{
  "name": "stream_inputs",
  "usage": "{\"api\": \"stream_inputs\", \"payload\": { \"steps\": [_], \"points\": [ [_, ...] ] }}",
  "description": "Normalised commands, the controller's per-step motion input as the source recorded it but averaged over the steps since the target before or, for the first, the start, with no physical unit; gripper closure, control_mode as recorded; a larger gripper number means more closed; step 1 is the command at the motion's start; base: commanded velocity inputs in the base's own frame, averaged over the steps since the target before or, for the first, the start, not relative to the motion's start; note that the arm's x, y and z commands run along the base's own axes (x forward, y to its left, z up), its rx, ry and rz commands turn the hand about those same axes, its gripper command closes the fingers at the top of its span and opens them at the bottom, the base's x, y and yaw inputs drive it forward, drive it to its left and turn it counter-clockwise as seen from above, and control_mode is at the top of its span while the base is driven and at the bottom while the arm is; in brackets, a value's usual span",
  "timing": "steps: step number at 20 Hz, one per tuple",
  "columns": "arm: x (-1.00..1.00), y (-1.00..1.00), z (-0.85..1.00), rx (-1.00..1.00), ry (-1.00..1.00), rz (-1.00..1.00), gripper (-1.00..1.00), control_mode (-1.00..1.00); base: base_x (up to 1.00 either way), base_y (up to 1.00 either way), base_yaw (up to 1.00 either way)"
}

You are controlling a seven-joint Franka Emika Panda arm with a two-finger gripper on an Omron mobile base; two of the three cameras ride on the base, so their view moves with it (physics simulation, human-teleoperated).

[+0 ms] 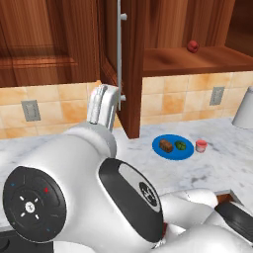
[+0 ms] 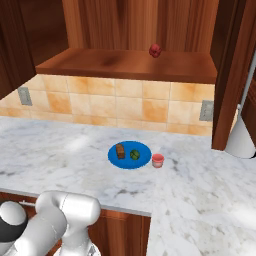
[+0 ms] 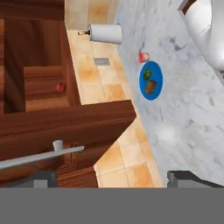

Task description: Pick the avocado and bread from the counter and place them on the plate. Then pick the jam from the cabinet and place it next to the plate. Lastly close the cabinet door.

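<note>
- The blue plate (image 2: 129,156) is seen on the marble counter (image 2: 200,190), with the bread (image 2: 120,150) and the avocado (image 2: 135,154) lying side by side on it.
- The jam (image 2: 158,160) is set upright on the counter just beside the plate, on the avocado's side.
- The cabinet (image 1: 188,57) is shown open; a dark red round fruit (image 1: 192,46) is left on its wooden shelf.
- The cabinet door (image 1: 132,69) is swung out, edge-on in the left base view, its silver bar handle (image 1: 119,54) running vertically.
- The gripper (image 3: 114,179) is held by the door, the handle crossing just above one fingertip in the hand view.
- The fingers (image 3: 186,177) are spread wide apart, with nothing gripped between them.
- A white paper towel roll (image 3: 105,33) is seen against the tiled wall.
</note>
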Motion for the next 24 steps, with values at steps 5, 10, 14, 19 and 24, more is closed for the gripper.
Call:
{"api": "stream_inputs", "payload": {
  "steps": [5, 10, 14, 19, 24],
  "points": [
    [0.43, 0.25, 0.00, -0.16, -0.02, 0.01, -1.00, -1.00, 0.00, 0.00, 0.00],
    [0.76, 0.00, 0.00, -0.11, -0.01, 0.00, -1.00, -1.00, 0.00, 0.00, 0.00],
    [0.74, 0.00, 0.00, -0.08, 0.00, 0.00, -1.00, -1.00, 0.00, 0.00, 0.00],
    [0.44, -0.02, 0.03, -0.08, -0.04, 0.00, -1.00, -1.00, 0.00, 0.00, 0.00],
    [0.16, -0.20, 0.12, -0.05, -0.07, 0.00, -1.00, -1.00, 0.00, 0.00, 0.00]
  ]
}}
